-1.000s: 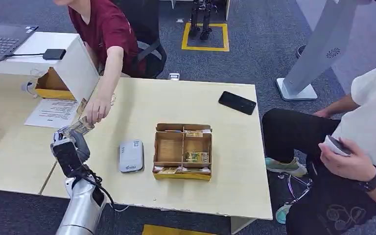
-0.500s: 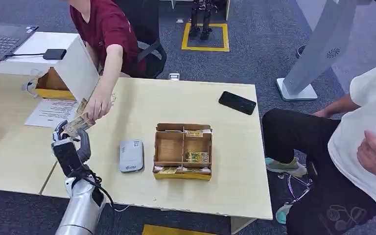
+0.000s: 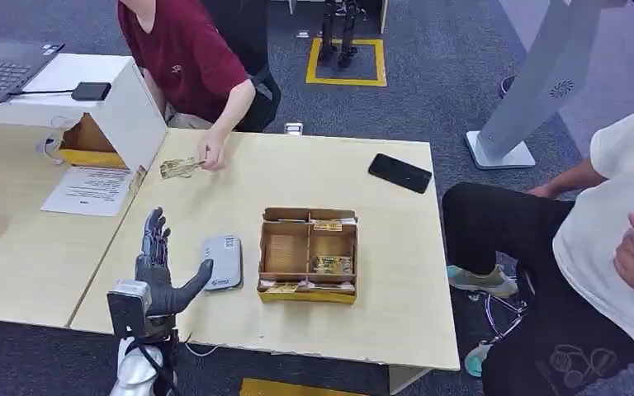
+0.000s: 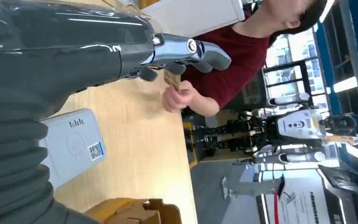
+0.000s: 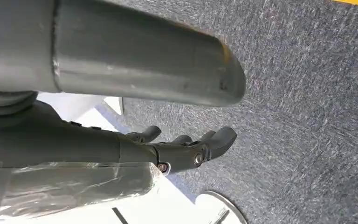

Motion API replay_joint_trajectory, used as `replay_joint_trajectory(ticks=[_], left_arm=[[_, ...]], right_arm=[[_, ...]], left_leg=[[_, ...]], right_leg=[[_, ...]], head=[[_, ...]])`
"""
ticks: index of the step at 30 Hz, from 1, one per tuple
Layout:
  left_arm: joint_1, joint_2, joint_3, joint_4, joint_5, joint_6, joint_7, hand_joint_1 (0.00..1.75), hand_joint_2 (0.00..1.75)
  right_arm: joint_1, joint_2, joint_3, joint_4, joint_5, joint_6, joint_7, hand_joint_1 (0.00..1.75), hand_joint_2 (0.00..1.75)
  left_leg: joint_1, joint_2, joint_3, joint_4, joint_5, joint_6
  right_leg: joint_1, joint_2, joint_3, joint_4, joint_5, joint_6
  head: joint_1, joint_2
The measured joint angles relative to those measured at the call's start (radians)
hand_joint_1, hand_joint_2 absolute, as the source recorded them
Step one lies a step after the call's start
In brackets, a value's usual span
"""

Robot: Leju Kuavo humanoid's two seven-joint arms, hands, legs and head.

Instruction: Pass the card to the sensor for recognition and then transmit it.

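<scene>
Pale wooden tables (image 3: 314, 177) on grey carpet (image 3: 429, 91).

head: high, looking down on table (image 3: 314, 177) | left wrist: close, shares table | right wrist: faces floor

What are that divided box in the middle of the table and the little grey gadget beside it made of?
The divided box looks like thin plywood or stiff cardboard: matt tan panels with slotted, tabbed edges. I can't tell which. The grey gadget, probably the card sensor, looks like smooth moulded plastic with rounded corners, a slight sheen and a printed code label. The table looks like pale wood-grain laminate.
</scene>
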Motion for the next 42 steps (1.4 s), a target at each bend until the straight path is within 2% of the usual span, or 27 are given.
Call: replay_joint_trajectory(ticks=[10,13,16,19,22,26,30,42], left_arm=[[0.078,0.042,-0.08,-0.077,-0.238,0.087,-0.058,0.0,1.75],[0.107,0.064,-0.133,-0.086,-0.377,0.161,-0.05,0.0,1.75],[0.124,0.079,-0.184,-0.085,-0.471,0.257,-0.037,0.0,1.75],[0.126,0.094,-0.222,-0.077,-0.593,0.352,-0.006,0.0,1.75],[0.126,0.109,-0.258,-0.059,-0.676,0.408,0.032,0.0,1.75],[0.127,0.117,-0.276,-0.039,-0.813,0.422,0.073,0.0,1.75],[0.128,0.118,-0.276,-0.011,-0.928,0.423,0.085,0.0,1.75],[0.123,0.114,-0.276,0.066,-1.016,0.423,0.104,0.0,1.75]], right_arm=[[0.0,0.0,-0.01,0.0,-0.018,-0.001,-0.002,0.0,0.0],[0.0,0.0,-0.014,0.0,-0.023,-0.001,-0.002,0.0,0.0],[-0.001,0.0,-0.015,0.0,-0.021,-0.001,-0.002,0.0,0.0],[-0.001,0.0,-0.015,0.0,-0.019,-0.001,-0.002,0.0,0.0],[-0.001,0.0,-0.015,0.0,-0.021,-0.001,-0.002,0.0,0.0],[-0.001,0.0,-0.015,-0.001,-0.018,0.0,-0.002,0.0,0.0],[-0.001,0.0,-0.016,-0.002,-0.015,0.0,-0.001,0.0,0.0],[-0.002,0.0,-0.023,-0.003,0.0,0.0,0.0,0.0,0.0]], left_leg=[[0.0,0.0,0.0,0.0,0.001,-0.001],[0.0,0.0,0.0,0.0,0.001,0.0],[0.0,0.0,0.0,0.0,0.001,0.0],[0.0,0.0,0.0,0.0,0.001,0.0],[0.0,0.0,0.0,0.0,0.001,0.0],[0.0,0.0,0.0,0.0,0.001,0.0],[0.0,0.0,0.0,0.0,0.001,0.0],[0.0,0.0,0.0,0.0,0.001,0.0]], right_leg=[[0.0,0.0,0.0,0.0,0.0,0.0],[0.0,0.0,0.0,0.0,0.0,0.0],[0.0,0.0,0.0,0.0,0.0,0.0],[0.0,0.0,0.0,0.0,0.0,0.0],[0.0,0.0,0.0,0.0,0.0,0.0],[0.0,0.0,0.0,0.0,0.0,0.0],[0.0,0.0,0.0,0.0,0.0,0.0],[0.0,0.0,0.0,0.0,0.0,0.0]], head=[[0.0,0.0],[0.0,0.0],[0.0,0.0],[0.0,0.0],[0.0,0.0],[0.0,0.0],[0.0,0.0],[0.0,0.0]])
